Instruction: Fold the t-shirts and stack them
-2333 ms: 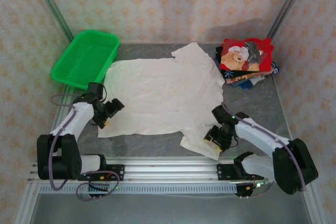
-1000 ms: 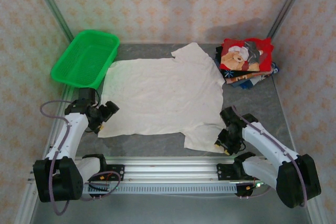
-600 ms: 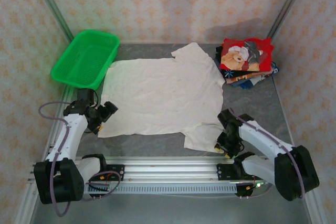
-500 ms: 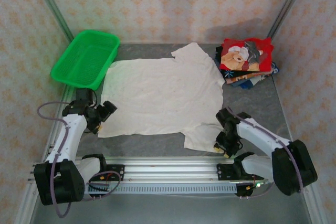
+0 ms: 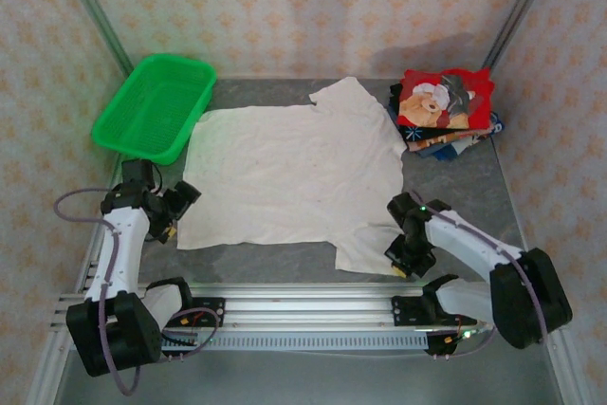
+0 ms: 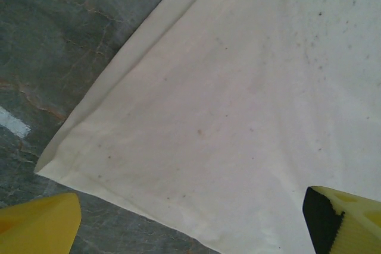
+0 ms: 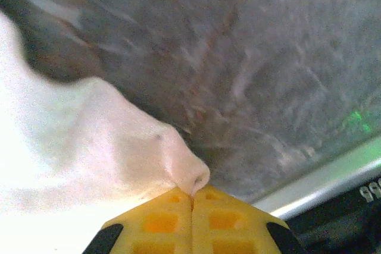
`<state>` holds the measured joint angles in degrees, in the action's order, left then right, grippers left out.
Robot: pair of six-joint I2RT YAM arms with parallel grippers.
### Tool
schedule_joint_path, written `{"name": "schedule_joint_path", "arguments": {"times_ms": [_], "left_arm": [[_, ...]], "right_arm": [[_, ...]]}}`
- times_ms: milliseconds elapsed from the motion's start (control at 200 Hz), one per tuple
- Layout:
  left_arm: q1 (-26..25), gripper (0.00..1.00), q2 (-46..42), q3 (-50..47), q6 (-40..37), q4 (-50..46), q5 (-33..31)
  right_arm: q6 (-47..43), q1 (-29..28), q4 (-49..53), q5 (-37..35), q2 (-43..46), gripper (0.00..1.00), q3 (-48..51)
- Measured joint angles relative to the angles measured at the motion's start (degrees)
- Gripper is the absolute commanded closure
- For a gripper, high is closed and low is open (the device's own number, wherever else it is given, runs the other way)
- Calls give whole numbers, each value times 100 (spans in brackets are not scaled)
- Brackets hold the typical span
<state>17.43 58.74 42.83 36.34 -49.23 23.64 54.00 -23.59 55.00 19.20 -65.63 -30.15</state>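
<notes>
Cloth is lying flat across the middle of the top view: 1 large off-white t-shirt (image 5: pixel 294 173), soft and matte, faintly creased and speckled with small black marks. 1 sleeve is poking toward the top centre and 1 flap is reaching toward the bottom centre. It is resting on a grey, marble-veined table (image 5: pixel 465 187) that is looking smooth and hard. In the upper right, 1 stack of folded shirts (image 5: pixel 453 135) is sitting just beside the big shirt's edge. The top layer is 1 red shirt (image 5: pixel 469 82) carrying a teddy-bear print, and the darker and orange layers under it are showing as thin edges, too tightly packed to count. In the upper left, 1 green basket (image 5: pixel 123 135) of plastic mesh, rectangular with rounded corners, is standing beside the shirt's far left corner. The left claw (image 5: pixel 175 208) is hanging at the shirt's lower left corner with its jaws spread wide. In the left wrist view its 2 blocky yellow fingers (image 6: pixel 36 224) are sitting in the 2 bottom corners, 1 over bare table and 1 over cloth, and whether they are touching either cannot be told. The right claw (image 7: pixel 191 200) is pressing its 2 yellow waffle-patterned tips together and pinching a small puckered nub of the flap's lower right corner, close to the ribbed metal rail (image 5: pixel 303 305) along the bottom.
</notes>
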Motion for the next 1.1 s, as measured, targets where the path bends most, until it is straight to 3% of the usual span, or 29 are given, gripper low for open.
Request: {"name": "schedule_joint_path", "arguments": {"times_ms": [270,505,966,1101], "left_arm": [[37,10,96,-11,-90,-308,-142],[37,24,723,-39,-39,-310,-332],[101,43,1884,-293,-20,-44,-654],[111,53,2140,-404,-17,184,-726]], "right_arm": [[-223,0,52,-273,372,100,-647],[-549,0,273,-273,396,100,-1447],[-623,0,313,-205,404,100,-1497],[-621,0,313,-205,466,100,-1491]]}}
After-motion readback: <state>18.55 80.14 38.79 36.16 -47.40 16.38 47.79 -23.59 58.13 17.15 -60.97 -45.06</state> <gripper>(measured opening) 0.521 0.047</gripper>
